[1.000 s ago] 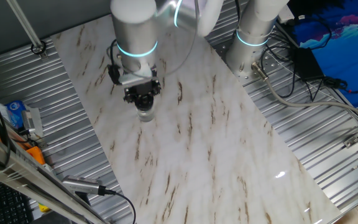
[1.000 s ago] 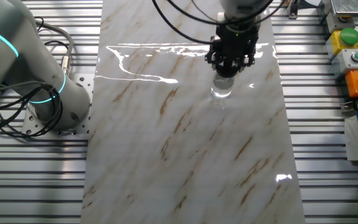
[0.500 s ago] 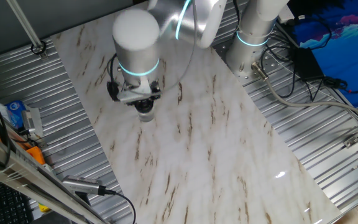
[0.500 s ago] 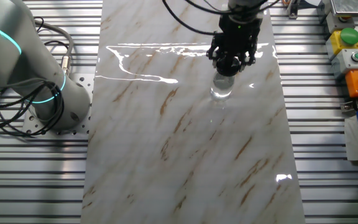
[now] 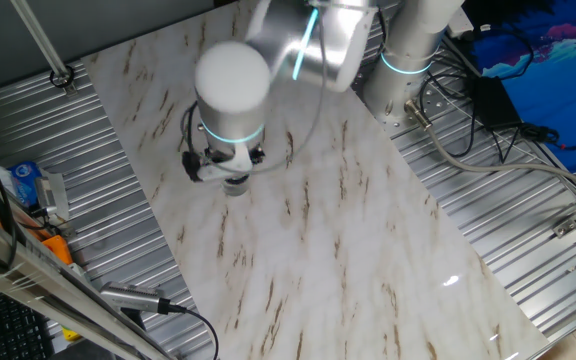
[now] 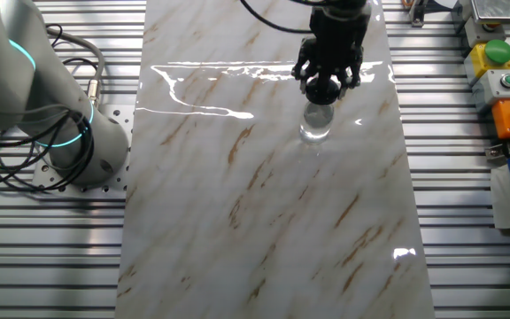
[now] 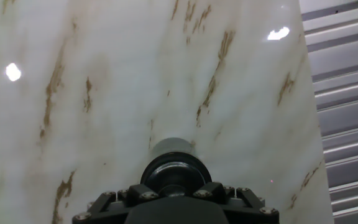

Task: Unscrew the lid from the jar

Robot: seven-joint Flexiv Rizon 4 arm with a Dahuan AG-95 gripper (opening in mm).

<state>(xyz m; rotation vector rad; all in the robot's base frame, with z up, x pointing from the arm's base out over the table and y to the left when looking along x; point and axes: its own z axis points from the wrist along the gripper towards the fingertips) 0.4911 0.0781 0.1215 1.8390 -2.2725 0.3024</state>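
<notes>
Black lid [image 7: 174,171] gripped between closed fingers [image 6: 324,86], atop clear jar [image 6: 315,127] upright on marble table [image 6: 264,221].

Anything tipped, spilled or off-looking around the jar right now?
Nothing stands out. The jar stands upright on the marble table, with no spill around it. The gripper sits directly over the jar on the black lid; whether its fingers are clamped cannot be told.
</notes>
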